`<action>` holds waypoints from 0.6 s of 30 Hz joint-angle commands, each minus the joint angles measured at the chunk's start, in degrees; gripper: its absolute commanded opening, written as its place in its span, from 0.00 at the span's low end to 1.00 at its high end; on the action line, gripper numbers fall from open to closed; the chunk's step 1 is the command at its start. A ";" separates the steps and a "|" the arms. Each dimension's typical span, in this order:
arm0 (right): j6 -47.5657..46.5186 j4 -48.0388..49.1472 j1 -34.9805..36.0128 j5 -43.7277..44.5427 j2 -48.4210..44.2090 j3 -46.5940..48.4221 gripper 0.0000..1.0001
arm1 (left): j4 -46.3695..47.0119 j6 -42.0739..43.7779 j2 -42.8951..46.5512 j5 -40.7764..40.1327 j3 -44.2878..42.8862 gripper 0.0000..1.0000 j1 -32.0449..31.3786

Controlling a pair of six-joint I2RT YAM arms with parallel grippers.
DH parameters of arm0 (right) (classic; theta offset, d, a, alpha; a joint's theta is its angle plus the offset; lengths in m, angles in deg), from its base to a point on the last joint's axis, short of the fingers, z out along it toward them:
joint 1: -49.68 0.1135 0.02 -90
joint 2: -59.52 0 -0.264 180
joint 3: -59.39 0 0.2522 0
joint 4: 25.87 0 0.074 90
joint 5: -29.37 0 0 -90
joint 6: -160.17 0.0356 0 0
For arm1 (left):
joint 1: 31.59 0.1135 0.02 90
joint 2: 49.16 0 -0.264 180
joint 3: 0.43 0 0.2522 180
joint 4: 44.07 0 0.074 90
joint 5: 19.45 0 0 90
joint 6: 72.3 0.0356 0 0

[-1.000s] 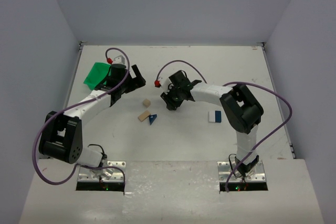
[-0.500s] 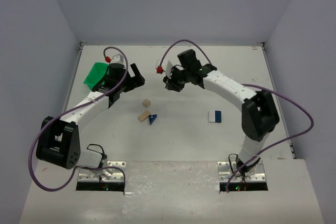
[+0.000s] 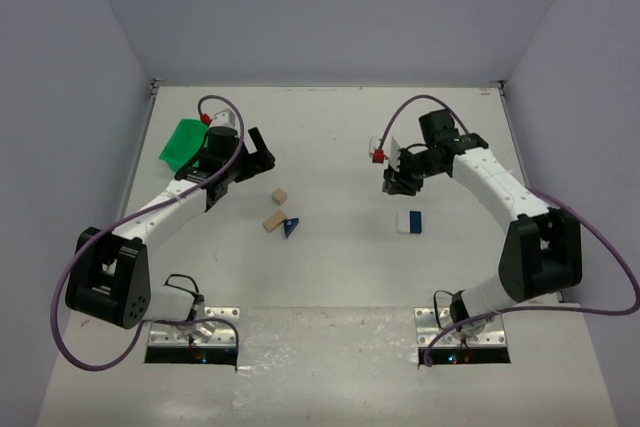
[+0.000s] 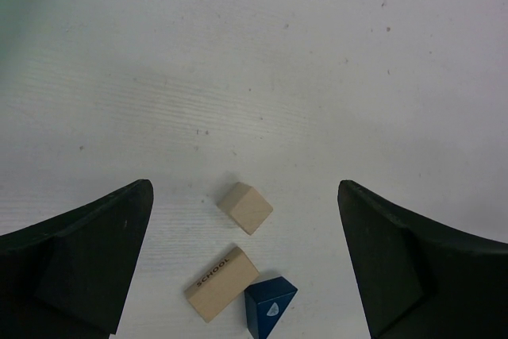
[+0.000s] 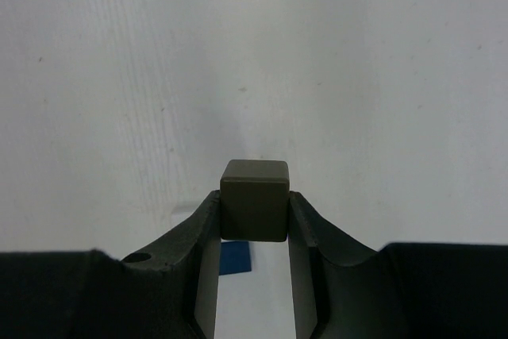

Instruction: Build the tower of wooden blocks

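As left fingers (image 4: 79,260) gape, right fingers (image 5: 198,248) grip cube (image 5: 254,200).

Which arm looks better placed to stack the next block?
Right: the right gripper clamps a dark grey cube near the blue block. The left gripper hangs open and empty above the tan blocks.

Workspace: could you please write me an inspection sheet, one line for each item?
Surface: white table, a few small specks.
Job's things: tan cube, long tan block and blue wedge lie close together, unstacked; white-and-blue block lies apart at right; dark grey cube is held.
Clutter: green bin at far left.
End effectors: left end effector open, empty; right end effector shut on dark grey cube.
Cables: purple cables loop off both arms.
Surroundings: plain grey walls.
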State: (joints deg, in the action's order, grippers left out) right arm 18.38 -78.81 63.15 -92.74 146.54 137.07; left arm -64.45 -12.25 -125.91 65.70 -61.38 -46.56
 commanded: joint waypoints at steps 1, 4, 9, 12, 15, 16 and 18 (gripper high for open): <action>-3.49 -2.20 -4.72 -2.17 -5.97 -5.63 0.09 | -0.41 -0.32 0.13 -0.36 -0.52 1.00 -0.59; -2.69 -0.01 -7.60 -2.02 -8.24 -9.48 0.11 | -0.42 -0.01 -0.59 0.09 -1.32 1.00 -0.66; -5.04 3.95 -8.59 -1.06 -8.97 -16.44 0.15 | -0.94 2.90 -1.12 2.26 -4.90 1.00 -0.94; -6.80 3.88 -9.07 -1.31 -7.42 -17.06 0.15 | -0.84 3.18 -1.09 2.61 -4.78 1.00 -1.08; -8.92 3.08 -9.17 -0.19 -5.36 -16.39 0.15 | -0.92 3.32 -1.58 2.18 -4.65 1.00 -1.14; -9.35 2.53 -9.17 0.33 -4.60 -16.14 0.15 | -0.86 3.38 -1.71 2.32 -4.59 1.00 -1.20; -10.14 2.07 -9.24 1.32 -2.81 -15.81 0.15 | -0.86 3.71 -1.98 2.25 -4.59 1.00 -1.27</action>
State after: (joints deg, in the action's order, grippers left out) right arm 11.86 -77.18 54.28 -92.32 141.39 119.56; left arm -66.79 -9.78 -127.25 67.40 -64.15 -47.11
